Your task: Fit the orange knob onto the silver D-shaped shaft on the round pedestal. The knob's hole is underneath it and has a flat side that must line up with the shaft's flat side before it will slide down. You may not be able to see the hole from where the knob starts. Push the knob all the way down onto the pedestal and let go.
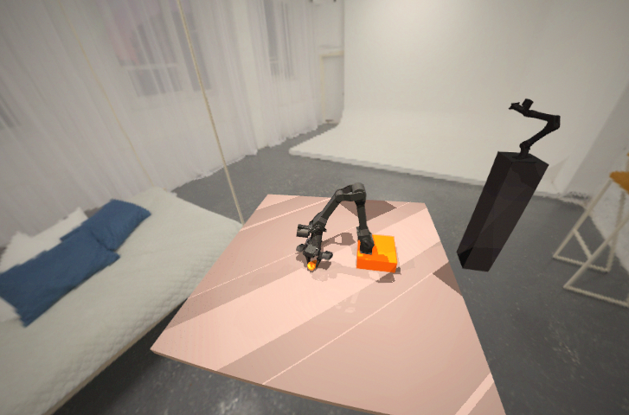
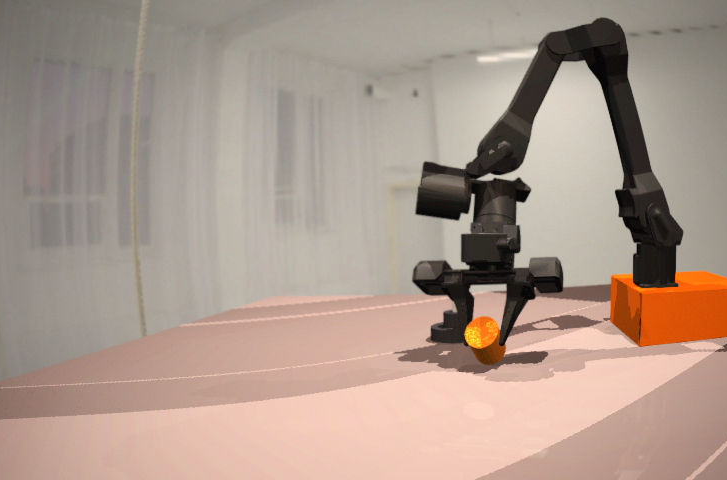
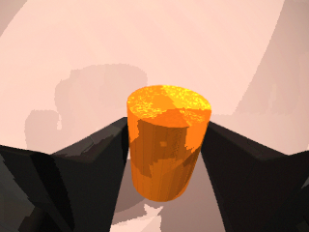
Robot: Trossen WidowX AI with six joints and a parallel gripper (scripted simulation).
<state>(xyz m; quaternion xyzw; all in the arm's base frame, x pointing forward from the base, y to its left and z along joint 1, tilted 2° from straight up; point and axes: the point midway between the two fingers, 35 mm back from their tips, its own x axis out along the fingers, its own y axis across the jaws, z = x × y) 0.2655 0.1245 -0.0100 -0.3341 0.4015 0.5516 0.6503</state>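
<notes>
The round pedestal [image 2: 444, 332] stands on the pink table [image 1: 324, 313] [image 2: 296, 430] [image 3: 193, 43], partly behind the gripper's left-hand finger in the exterior view; nothing orange is fitted on it. Next to the right comes the gripper [image 1: 311, 263] [image 2: 484, 343] [image 3: 165, 126], its fingers partway apart and clamped on both sides of the orange knob [image 1: 311, 265] [image 2: 483, 338] [image 3: 164, 150], which tilts between the tips. Farther right, the arm's orange base block [image 1: 377, 264] [image 2: 681, 316] sits on the table.

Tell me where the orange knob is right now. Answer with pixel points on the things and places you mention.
The orange knob [image 1: 311, 265] [image 2: 484, 340] [image 3: 166, 145] is clamped tilted between the gripper's fingers; in the exterior view it shows right of centre, just in front and to the right of the round pedestal [image 2: 445, 332].
</notes>
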